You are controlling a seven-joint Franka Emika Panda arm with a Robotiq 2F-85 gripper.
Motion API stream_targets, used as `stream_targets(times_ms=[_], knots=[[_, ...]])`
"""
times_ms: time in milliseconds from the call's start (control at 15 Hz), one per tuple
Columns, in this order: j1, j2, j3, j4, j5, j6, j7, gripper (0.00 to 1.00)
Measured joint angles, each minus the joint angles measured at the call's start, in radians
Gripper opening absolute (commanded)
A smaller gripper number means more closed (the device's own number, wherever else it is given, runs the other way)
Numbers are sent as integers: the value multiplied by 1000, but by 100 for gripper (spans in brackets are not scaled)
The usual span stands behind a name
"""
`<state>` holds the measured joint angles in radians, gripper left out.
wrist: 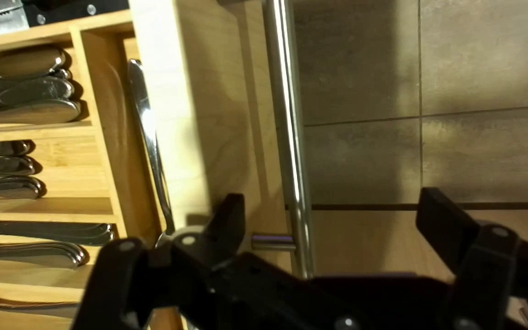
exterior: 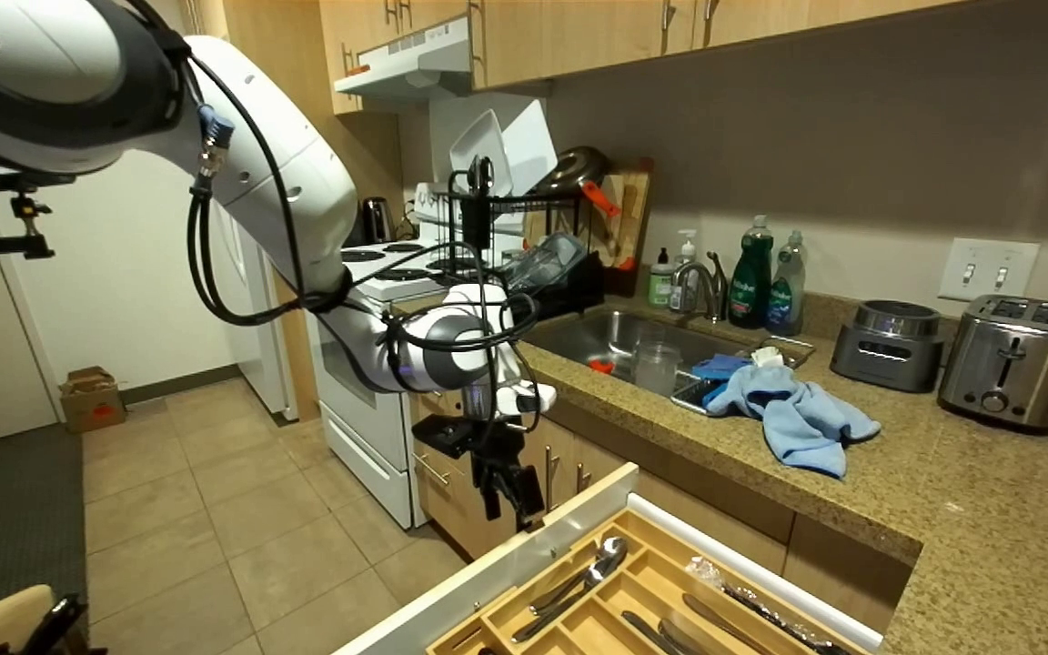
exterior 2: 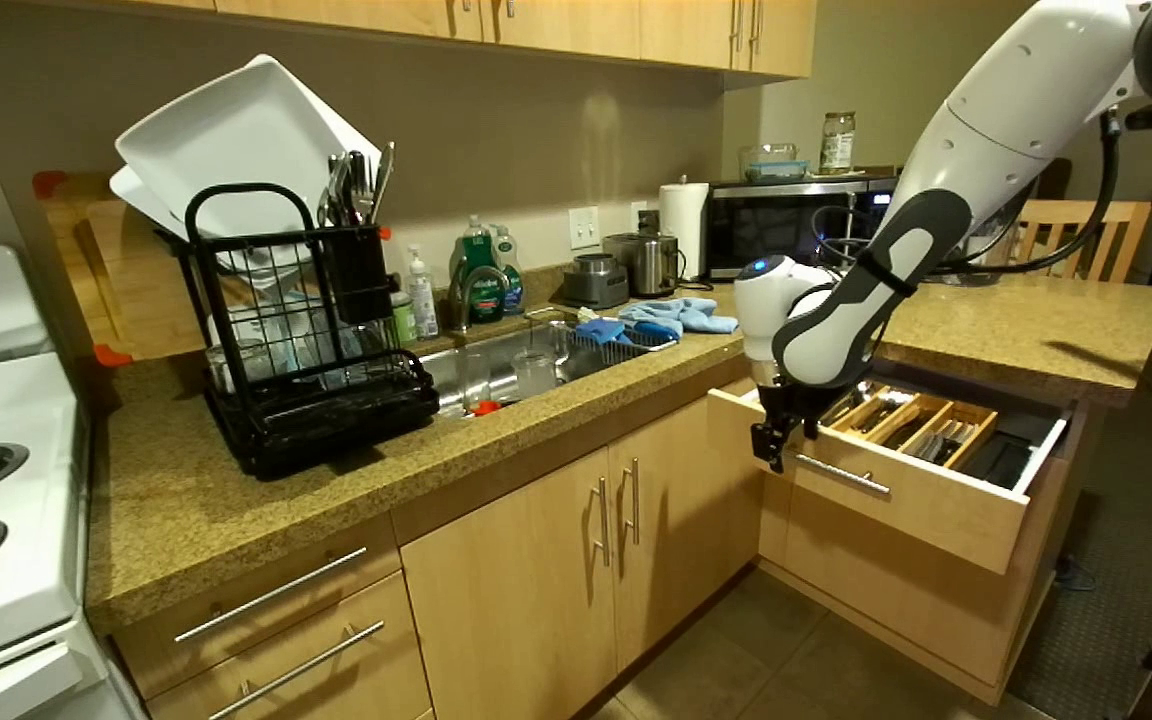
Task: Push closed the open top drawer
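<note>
Low in the wrist view the pincer point(wrist: 332, 211) gapes; edge of the open drawer point(wrist: 172, 114) upper left, floor point(wrist: 479, 78) stretching upper right.

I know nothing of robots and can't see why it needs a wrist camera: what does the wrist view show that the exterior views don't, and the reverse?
Only the wrist view: a close look down on the handle bar, which appears between the open jaws of the end effector, and studs on a black piece beside the wooden tray.

Only the exterior views: the white arm, sink, dish rack, light blue cloth, toaster and stove.

Shared: the open drawer, tray, cutlery, tiled floor and end effector.
</note>
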<state>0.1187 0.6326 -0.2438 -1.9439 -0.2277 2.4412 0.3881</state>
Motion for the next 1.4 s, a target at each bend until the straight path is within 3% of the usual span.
stream_targets(times_ms=[400,1400], knots=[[20,58,-39,32,-38,0,63,100],[96,70,-78,77,-148,3,112,100]])
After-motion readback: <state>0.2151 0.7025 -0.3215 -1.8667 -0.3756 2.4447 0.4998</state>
